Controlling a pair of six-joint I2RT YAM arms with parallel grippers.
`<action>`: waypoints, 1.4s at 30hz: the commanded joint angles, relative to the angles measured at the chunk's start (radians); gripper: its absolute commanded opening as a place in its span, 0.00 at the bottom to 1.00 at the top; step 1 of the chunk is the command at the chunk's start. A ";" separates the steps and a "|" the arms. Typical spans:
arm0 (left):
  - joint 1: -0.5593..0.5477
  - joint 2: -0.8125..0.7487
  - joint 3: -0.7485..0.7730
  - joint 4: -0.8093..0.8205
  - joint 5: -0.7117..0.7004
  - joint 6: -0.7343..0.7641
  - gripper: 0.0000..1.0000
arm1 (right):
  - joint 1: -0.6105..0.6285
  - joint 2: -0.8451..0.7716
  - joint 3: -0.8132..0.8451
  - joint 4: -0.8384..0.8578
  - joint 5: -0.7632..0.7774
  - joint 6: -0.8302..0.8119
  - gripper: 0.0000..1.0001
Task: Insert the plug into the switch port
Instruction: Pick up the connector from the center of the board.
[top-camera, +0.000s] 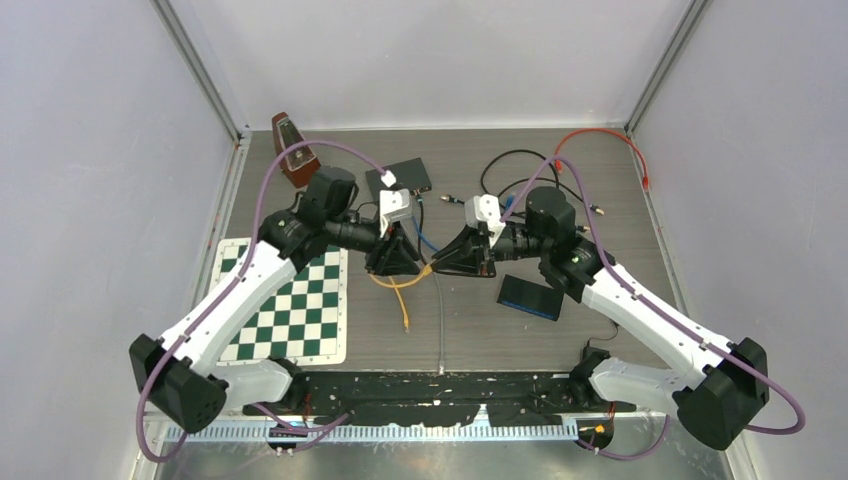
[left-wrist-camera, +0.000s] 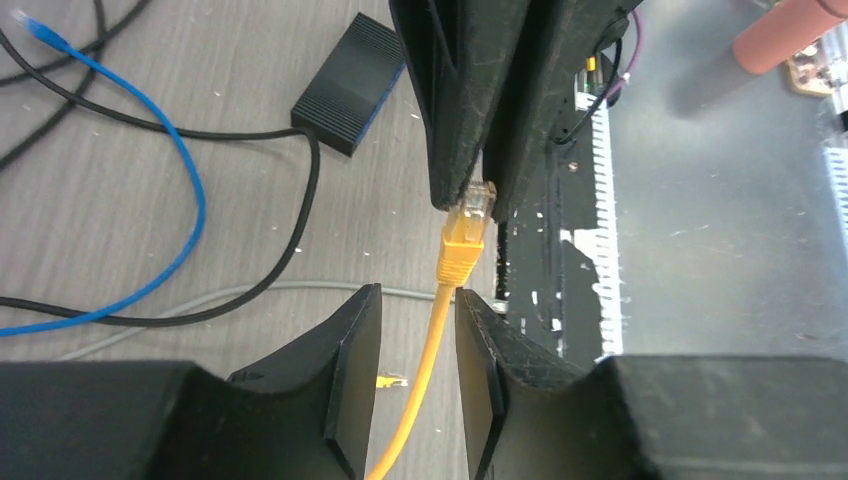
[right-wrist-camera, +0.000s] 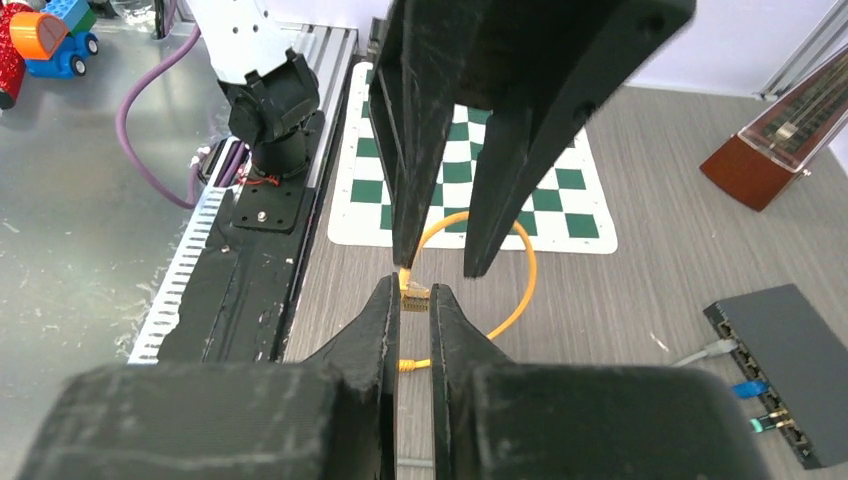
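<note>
1. Closest to us in the left wrist view, the left gripper (left-wrist-camera: 418, 300) stands narrowly parted. The yellow cable (left-wrist-camera: 425, 370) runs loose through the gap, and we see neither jaw pressing it.
2. Just beyond it, the right gripper (left-wrist-camera: 478, 205) is clamped on the plug (left-wrist-camera: 466, 235). Its tips pinch the clear nose, and the yellow boot sits free below them.
3. The plug therefore hangs in mid-air between the two grippers over the middle of the table (top-camera: 600, 200), well apart from the switch (right-wrist-camera: 790, 350) at the back.
4. We judge this to be a handover of the plug to the right arm. To do it well, we would spread the left jaws wider and draw them back along the cable so nothing snags. The right grip should stay firm and square.
5. The right tips cover the very nose that must enter the switch, so we expect a regrip further back. We cannot tell which way the latch faces.
6. Both arms reach inward from their bases with elbows out. Their wrists point at each other, and the grippers meet nose to nose.
</note>
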 joint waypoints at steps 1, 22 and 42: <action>0.003 -0.134 -0.127 0.298 0.040 -0.015 0.37 | 0.005 -0.048 -0.042 0.156 0.035 0.093 0.05; -0.014 -0.163 -0.261 0.602 0.024 -0.132 0.46 | 0.004 -0.081 -0.127 0.392 0.075 0.297 0.05; -0.018 -0.149 -0.301 0.662 0.049 -0.168 0.01 | 0.003 -0.115 -0.197 0.449 0.122 0.303 0.05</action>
